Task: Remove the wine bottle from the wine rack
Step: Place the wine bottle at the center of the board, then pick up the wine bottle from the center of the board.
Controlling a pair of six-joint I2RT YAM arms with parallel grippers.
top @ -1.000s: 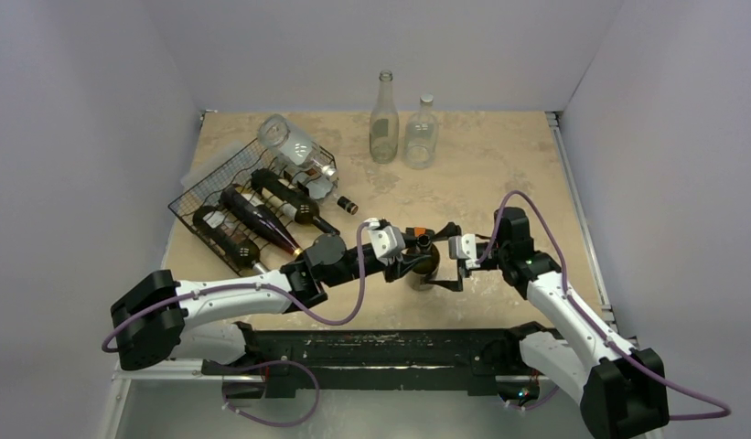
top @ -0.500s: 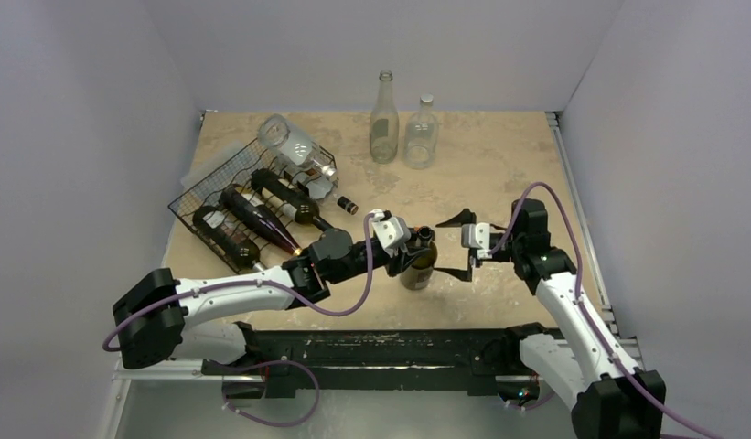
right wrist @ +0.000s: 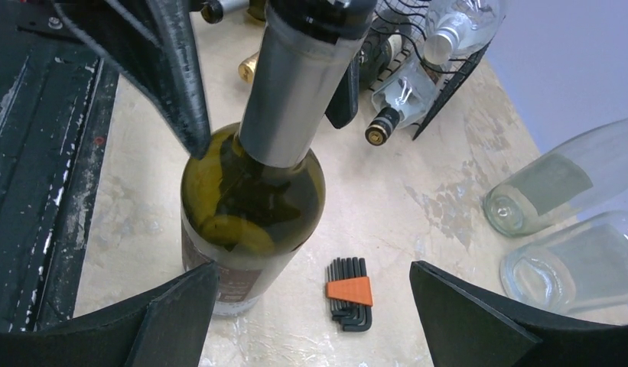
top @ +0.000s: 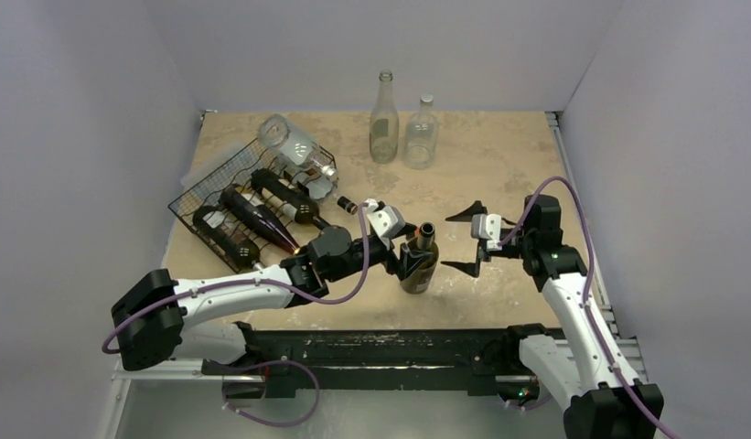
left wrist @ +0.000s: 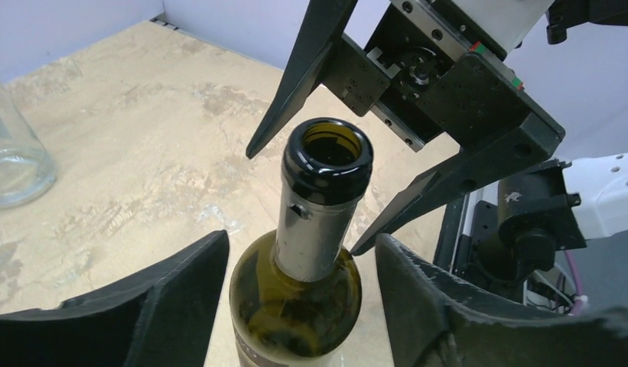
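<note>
Pulling back to the right, the right fingers (right wrist: 463,313) have moved away from the wine bottle (top: 418,267) they bracketed a second ago and now hang spread wide, holding nothing, just beside it and pointing at it. Over the same second the bottle has come from a lean to standing upright.

On the left of the tan worktop (top: 499,165) lies the black wire rack (top: 216,178). It carries three dark bottles (top: 262,219) lying side by side and a clear bottle (top: 294,146) at its far end. Two more clear bottles (top: 383,123) (top: 421,133) stand at the back, near the wall.

Off the rack, right of it, the wine bottle stands on the worktop near the front middle, mouth open and uncorked. The left fingers (left wrist: 180,298) sit close on either side of its shoulder; I cannot tell whether they press on the glass or only flank it.

A folded set of hex keys (right wrist: 350,294) with an orange holder lies on the worktop just beside the bottle's base.
</note>
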